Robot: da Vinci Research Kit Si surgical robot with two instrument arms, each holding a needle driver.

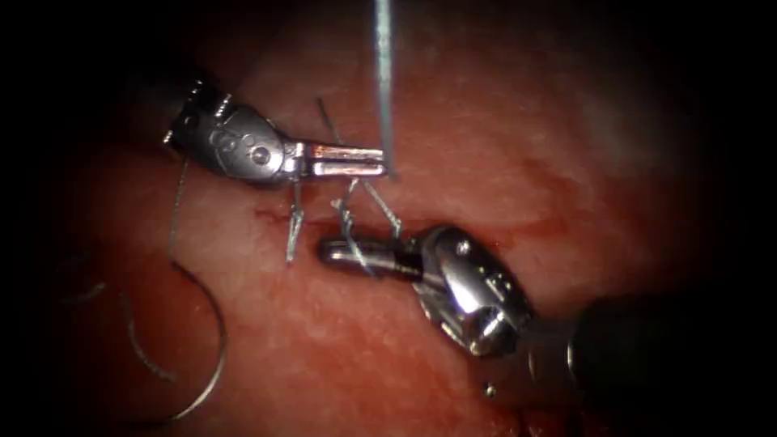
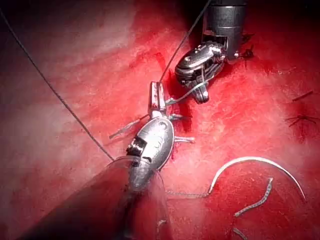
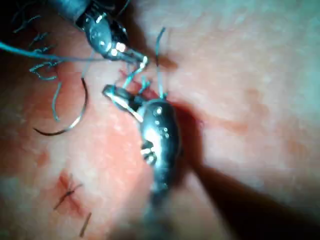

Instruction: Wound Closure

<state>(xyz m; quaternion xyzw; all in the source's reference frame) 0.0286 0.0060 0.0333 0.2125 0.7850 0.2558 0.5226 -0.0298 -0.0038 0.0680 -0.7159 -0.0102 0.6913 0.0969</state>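
My left tool [image 1: 380, 162] comes in from the upper left with its jaws shut on the thread [image 1: 384, 81], which runs straight up from its tip. Just below it my right tool [image 1: 324, 251] points left, jaws shut, with turns of thread [image 1: 356, 243] wound around them above the cut [image 1: 267, 214]. The curved needle [image 1: 212, 324] lies loose on the tissue [image 1: 502, 137] at the lower left, held by neither tool and not in the tissue. In the left wrist view the left tool [image 2: 157, 87] meets the right tool [image 2: 201, 95], and the needle [image 2: 260, 162] lies nearby.
Short cut thread tails [image 1: 293, 231] stick out of the tissue under the left tool. Loose thread pieces [image 2: 252, 205] lie beside the needle. A tied stitch [image 2: 300, 119] sits farther off, as does another tied stitch [image 3: 67, 192]. Red fluid wets the tissue around the cut.
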